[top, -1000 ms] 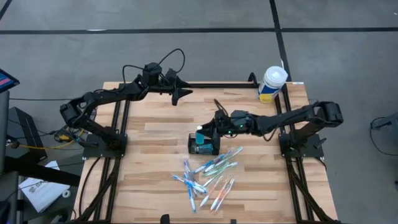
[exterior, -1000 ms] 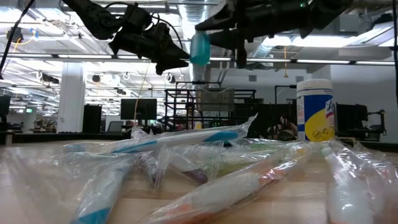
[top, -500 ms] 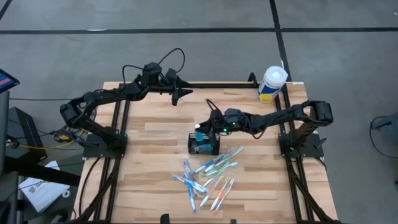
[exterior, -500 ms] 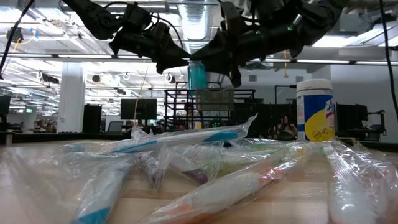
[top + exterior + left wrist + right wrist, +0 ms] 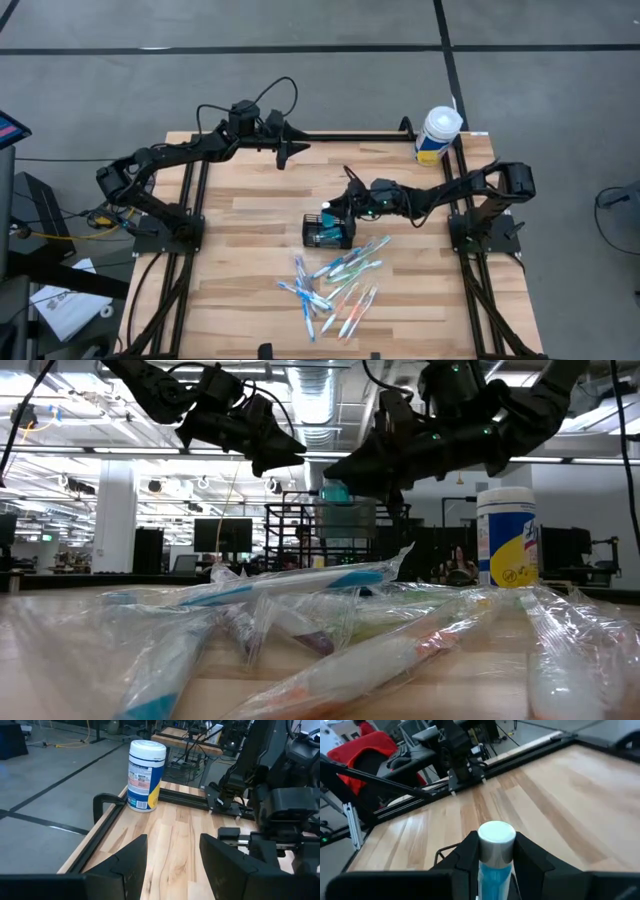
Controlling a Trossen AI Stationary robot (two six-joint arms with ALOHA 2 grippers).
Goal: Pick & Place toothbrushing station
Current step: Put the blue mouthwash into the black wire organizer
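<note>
The right gripper (image 5: 495, 857) has its two dark fingers clamped on a teal tube with a white cap (image 5: 496, 833), and it holds this tube upright just above the black wire-mesh caddy (image 5: 328, 235). The caddy stands near the middle of the wooden table (image 5: 250, 215). In the high view the tube (image 5: 325, 209) shows at the caddy's far edge. I cannot tell which compartment lies under it, because the gripper and the tube hide the inside.

The left gripper (image 5: 172, 857) hangs with its fingers spread apart and nothing between them, over the far edge of the table, well apart from the caddy. Much bare wood lies between the two arms.

A heap of wrapped toothbrushes (image 5: 335, 280) lies just near of the caddy, toward the near edge. In the low view these wrappers fill the foreground and cover the caddy's lower part. A white tub with yellow-blue label (image 5: 437, 135) stands at the far right corner, beside the black rail.
</note>
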